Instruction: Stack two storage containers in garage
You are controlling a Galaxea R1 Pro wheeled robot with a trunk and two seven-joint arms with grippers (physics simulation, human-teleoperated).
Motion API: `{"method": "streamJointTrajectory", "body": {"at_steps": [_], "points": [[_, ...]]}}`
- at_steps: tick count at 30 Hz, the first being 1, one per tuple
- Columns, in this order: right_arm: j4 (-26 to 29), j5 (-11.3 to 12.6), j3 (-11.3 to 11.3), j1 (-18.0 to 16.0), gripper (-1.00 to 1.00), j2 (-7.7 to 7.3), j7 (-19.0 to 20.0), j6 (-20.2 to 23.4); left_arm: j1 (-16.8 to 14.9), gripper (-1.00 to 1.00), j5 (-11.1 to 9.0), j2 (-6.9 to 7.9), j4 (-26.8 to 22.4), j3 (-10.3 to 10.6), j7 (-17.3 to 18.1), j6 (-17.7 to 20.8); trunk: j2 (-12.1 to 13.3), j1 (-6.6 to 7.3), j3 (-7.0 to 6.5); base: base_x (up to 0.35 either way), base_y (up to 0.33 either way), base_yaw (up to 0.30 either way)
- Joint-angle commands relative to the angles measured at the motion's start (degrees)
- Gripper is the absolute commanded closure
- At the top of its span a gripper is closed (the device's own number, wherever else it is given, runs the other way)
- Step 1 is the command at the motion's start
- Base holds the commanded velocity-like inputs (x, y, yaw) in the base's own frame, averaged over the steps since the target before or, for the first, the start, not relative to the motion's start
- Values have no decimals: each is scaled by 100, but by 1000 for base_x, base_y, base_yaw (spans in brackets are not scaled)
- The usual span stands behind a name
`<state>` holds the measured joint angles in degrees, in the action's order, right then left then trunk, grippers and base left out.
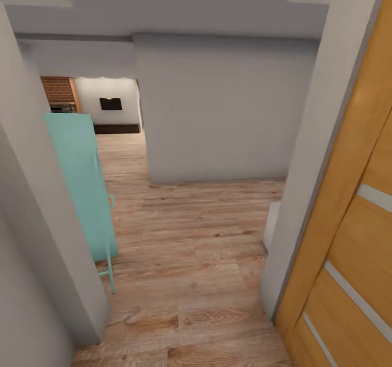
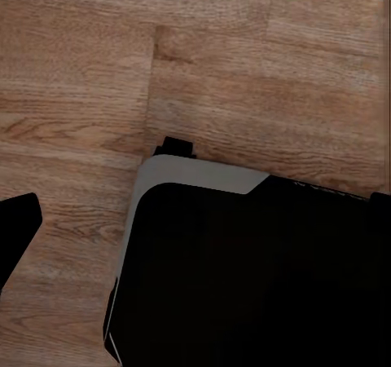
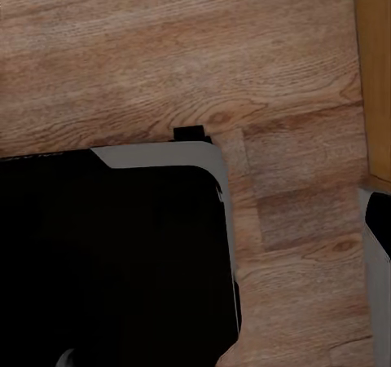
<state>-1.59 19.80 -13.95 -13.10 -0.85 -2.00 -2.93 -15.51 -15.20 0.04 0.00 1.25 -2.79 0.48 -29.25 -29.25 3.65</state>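
Wood planks of a light, grainy floor [image 1: 185, 258] run ahead of me through a doorway between grey-white walls [image 1: 218, 105], with a tall orange wooden door [image 1: 354, 236] on my right and a pale turquoise standing board on my left. Far down the passage lies the living room [image 1: 103, 105], marked by its red brick fireplace [image 1: 59, 92] and black wall TV [image 1: 110, 103]. Both wrist views look down at my black, grey-edged base [image 2: 244, 277] over the planks, and I cannot tell whether either claw is released or clenched.
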Motion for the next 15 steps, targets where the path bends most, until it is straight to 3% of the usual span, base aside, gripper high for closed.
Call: {"method": "streamJointTrajectory", "body": {"at_steps": [1, 15], "points": [[-17, 50, -47, -9, -100, 2, -2, -31, -5, -100, -36, -2, 0, 16, -11, 5, -9, -5, 11, 323, 0, 0], [-17, 58, -36, -9, -100, -15, -2, -101, -5, -100, -36, 3, 0, 16, -11, 13, -9, -5, 11, 323, 0, 0]]}}
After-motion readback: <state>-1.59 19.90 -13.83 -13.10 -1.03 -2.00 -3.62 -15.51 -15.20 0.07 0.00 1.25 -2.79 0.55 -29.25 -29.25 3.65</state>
